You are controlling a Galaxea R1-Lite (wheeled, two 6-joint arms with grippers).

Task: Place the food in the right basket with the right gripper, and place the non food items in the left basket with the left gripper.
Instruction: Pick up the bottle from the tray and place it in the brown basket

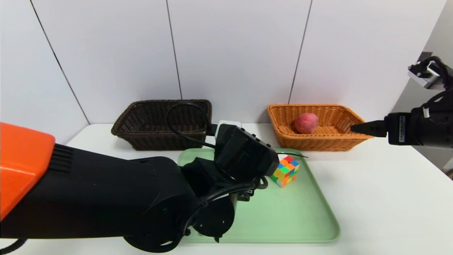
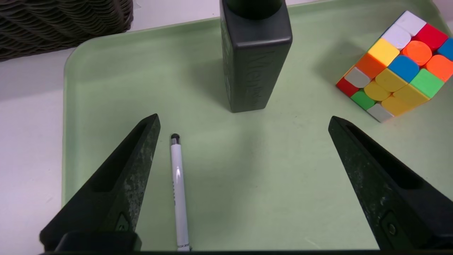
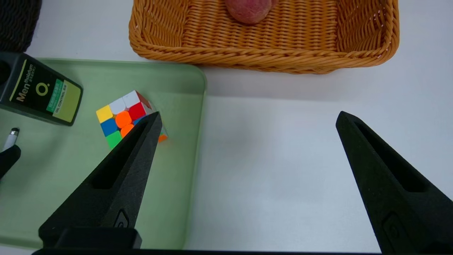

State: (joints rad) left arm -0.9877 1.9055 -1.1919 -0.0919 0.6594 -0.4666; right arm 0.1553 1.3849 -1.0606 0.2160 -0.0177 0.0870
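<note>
While I am watching the feeds from my station, I am listing what is lying on the white table (image 1: 371, 198).

Peach (image 1: 306, 123): resting inside the light orange wicker basket (image 1: 336, 141), toward its far wall.

Dark brown wicker basket (image 1: 148, 136): standing at the table's far left side, well apart from the orange one; I am seeing nothing of its floor clearly.

Green tray (image 1: 300, 219): sitting between and in front of the two baskets.

Puzzle cube (image 2: 396, 65): resting on the tray, near its right edge, turned at an angle.

Black bottle (image 2: 253, 60): standing upright on the tray, to the cube's left and apart from it.

White-and-silver pen (image 2: 178, 191): lying flat on the tray in front of the bottle, just beside one finger of the left gripper.

Left gripper (image 2: 244, 124): hovering over the tray, fingers spread wide, gripping nothing.

Right gripper (image 3: 247, 118): hanging above bare table in front of the orange basket, fingers spread wide, carrying nothing.
</note>
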